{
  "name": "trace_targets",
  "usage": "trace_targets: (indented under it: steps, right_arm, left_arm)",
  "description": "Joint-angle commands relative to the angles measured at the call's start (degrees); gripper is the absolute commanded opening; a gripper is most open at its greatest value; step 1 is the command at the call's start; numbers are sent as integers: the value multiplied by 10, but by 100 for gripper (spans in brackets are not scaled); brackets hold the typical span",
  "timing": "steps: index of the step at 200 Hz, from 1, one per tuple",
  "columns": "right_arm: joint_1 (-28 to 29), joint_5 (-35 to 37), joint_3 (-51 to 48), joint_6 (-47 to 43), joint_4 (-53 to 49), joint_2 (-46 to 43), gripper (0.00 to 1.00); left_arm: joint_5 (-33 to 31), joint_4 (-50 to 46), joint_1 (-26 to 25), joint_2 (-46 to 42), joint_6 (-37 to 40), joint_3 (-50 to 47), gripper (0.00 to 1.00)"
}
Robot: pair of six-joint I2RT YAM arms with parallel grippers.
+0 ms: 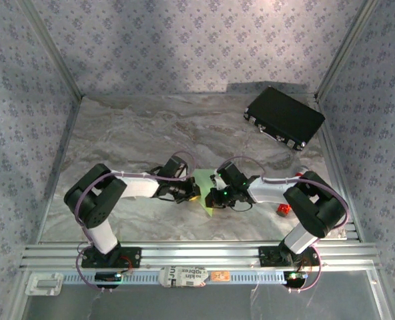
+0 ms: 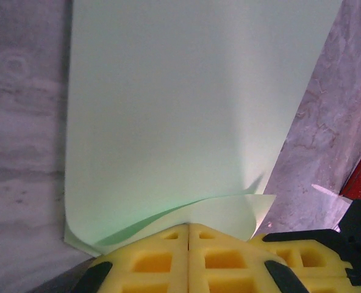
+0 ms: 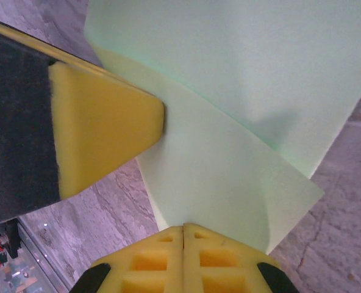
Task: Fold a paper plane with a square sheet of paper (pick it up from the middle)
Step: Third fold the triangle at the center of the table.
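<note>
The square sheet of paper [image 1: 206, 189] is pale green and lies bent between the two grippers, on the marble table. In the left wrist view the sheet [image 2: 180, 110] spreads away from my left gripper [image 2: 188, 224], whose yellow pads are shut on its curled near edge. In the right wrist view the sheet [image 3: 229, 152] shows two overlapping layers, and my right gripper [image 3: 183, 226] is shut on its lower edge. A yellow pad of the left gripper [image 3: 101, 131] touches the same sheet from the left. Seen from above, the left gripper [image 1: 192, 195] and right gripper [image 1: 215, 197] nearly meet.
A black rectangular case [image 1: 284, 118] lies at the back right of the table. A small red object [image 1: 283, 210] sits beside the right arm's base. Aluminium rails [image 1: 197, 253] run along the front edge, and patterned walls close in the sides.
</note>
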Motion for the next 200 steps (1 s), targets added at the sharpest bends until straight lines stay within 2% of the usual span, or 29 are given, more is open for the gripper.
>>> trace_targets:
  steps: [1, 51, 91, 119, 152, 200]
  right_arm:
    - [-2, 28, -27, -2, -63, 22, 0]
    - [-4, 37, -32, -6, -70, 17, 0]
    - [-7, 32, -29, -10, -72, 20, 0]
    - [-7, 34, -25, -15, -79, 15, 0]
    - [-9, 32, -22, -17, -80, 8, 0]
    - [-11, 31, -16, -16, -82, 8, 0]
  left_arm:
    - [-22, 5, 25, 18, 9, -22, 6]
    - [-10, -32, 98, 4, 47, -25, 5]
    - [-7, -47, 128, 3, 56, -26, 4]
    - [-28, -67, 132, -27, 56, -25, 4]
    - [-24, -70, 129, -72, 52, -18, 5]
    - [-5, -57, 80, -105, 39, -3, 8]
